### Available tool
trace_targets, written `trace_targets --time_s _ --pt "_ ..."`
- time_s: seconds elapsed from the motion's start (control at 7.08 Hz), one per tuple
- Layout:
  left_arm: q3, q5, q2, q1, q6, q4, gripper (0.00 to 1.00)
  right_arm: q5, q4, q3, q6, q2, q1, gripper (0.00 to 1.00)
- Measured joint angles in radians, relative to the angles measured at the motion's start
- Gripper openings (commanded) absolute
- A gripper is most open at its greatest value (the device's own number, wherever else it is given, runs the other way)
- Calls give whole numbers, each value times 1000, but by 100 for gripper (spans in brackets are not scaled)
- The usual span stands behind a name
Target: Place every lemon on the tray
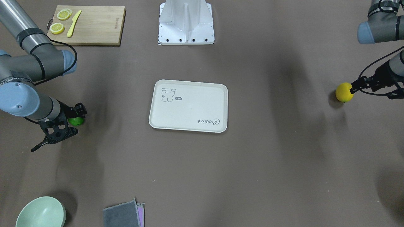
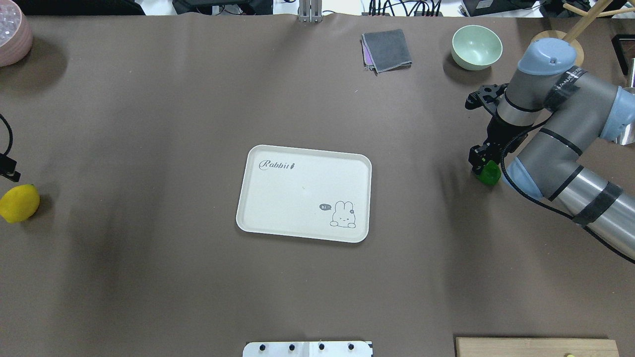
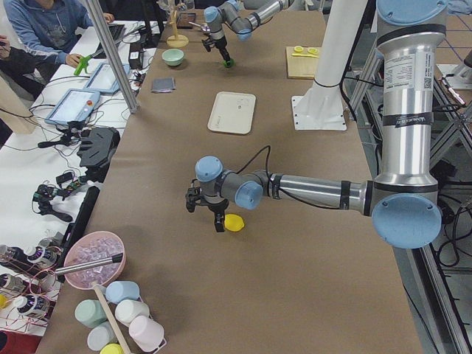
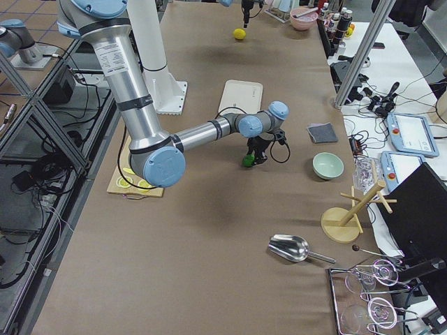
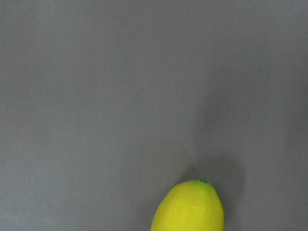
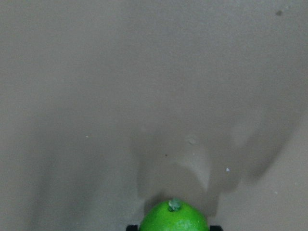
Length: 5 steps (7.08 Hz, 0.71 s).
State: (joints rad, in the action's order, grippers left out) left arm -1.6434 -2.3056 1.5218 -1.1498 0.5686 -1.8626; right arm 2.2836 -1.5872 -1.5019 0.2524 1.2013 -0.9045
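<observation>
The cream tray (image 1: 189, 110) lies at the table's middle, with nothing on it; it also shows in the overhead view (image 2: 302, 198). The yellow lemon (image 1: 343, 92) lies on the table at the robot's far left (image 2: 19, 203). My left gripper (image 1: 353, 90) has its tips above the lemon. No finger shows beside the lemon in the left wrist view (image 5: 188, 208), so it looks open. My right gripper (image 2: 483, 168) is closing on the green lemon (image 2: 490, 174), low over the table. Black fingertips flank the green lemon in the right wrist view (image 6: 174, 219).
A wooden cutting board (image 1: 94, 26) with lemon slices (image 1: 57, 28) and a yellow knife (image 1: 74, 23) sits near the robot's right. A green bowl (image 2: 476, 47) and a grey cloth (image 2: 387, 49) lie at the far edge. A pink bowl (image 2: 12, 37) is far left.
</observation>
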Motion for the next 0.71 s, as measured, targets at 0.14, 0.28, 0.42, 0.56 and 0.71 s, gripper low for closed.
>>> trace_targets --time_s 0.14,0.28,0.42,0.56,0.71 --pt "8 0 9 9 14 -4 97 3 0 1 0 1 -1 33" --pt "12 0 12 21 25 -9 97 5 0 1 0 2 -3 31" --pt "17 0 13 32 34 -19 97 11 0 0 -1 2 -8 31" --pt "26 0 12 45 54 -43 97 22 0 -3 -1 -2 -19 32" --pt "36 1 8 59 84 -82 97 38 0 -15 -1 -11 -30 32"
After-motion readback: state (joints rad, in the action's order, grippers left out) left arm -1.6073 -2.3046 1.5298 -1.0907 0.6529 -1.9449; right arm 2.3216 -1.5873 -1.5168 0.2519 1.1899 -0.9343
